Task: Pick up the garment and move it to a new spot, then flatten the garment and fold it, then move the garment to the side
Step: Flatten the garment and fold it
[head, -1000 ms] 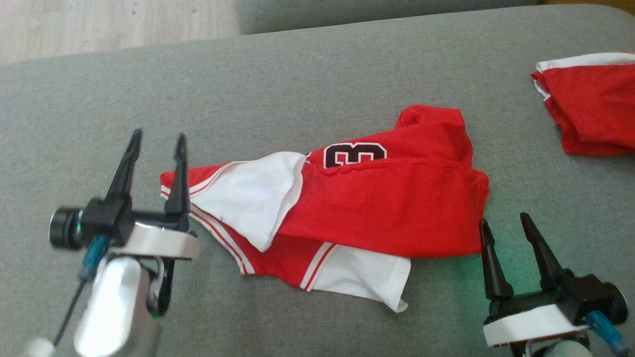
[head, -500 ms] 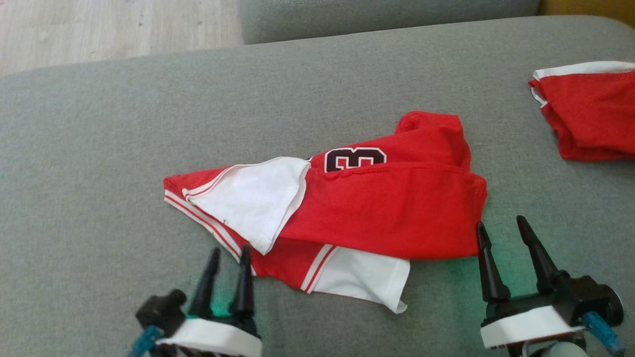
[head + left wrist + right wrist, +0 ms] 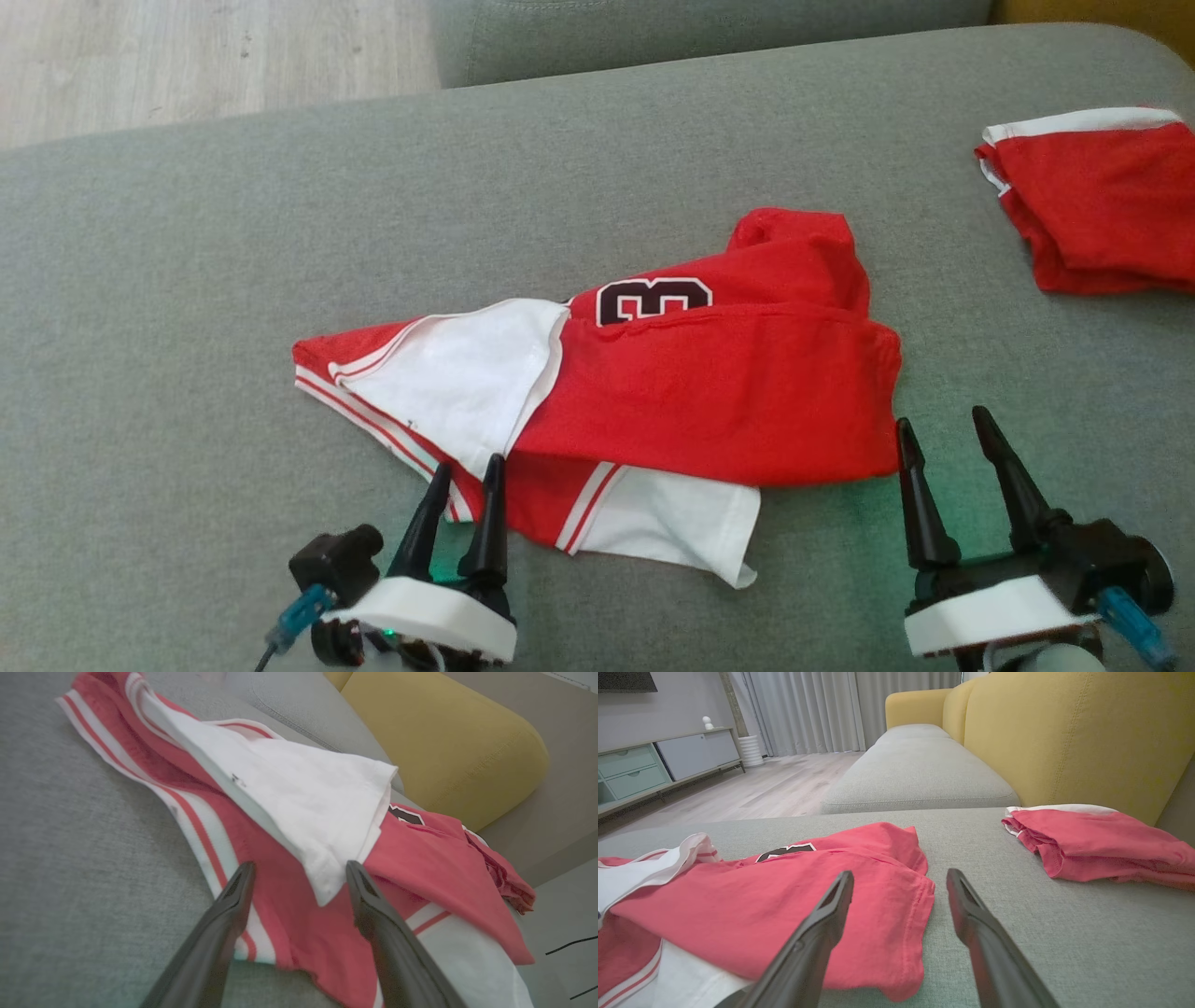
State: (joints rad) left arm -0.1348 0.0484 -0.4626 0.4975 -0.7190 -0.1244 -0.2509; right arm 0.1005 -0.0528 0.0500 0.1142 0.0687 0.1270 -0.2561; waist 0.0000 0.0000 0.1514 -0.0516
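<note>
Passage is offered by the bare grey cushion (image 3: 187, 280) left of and beyond the crumpled garment (image 3: 709, 392). The far right is blocked by a folded red garment (image 3: 1102, 205), apparently lying well apart.

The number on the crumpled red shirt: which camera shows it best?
The head view: it looks down on the number, so its dark, white-edged shape reads clearly on the red shirt. The right wrist view sees the number low and squashed; the left wrist view catches a corner of it beyond a white flap.
</note>
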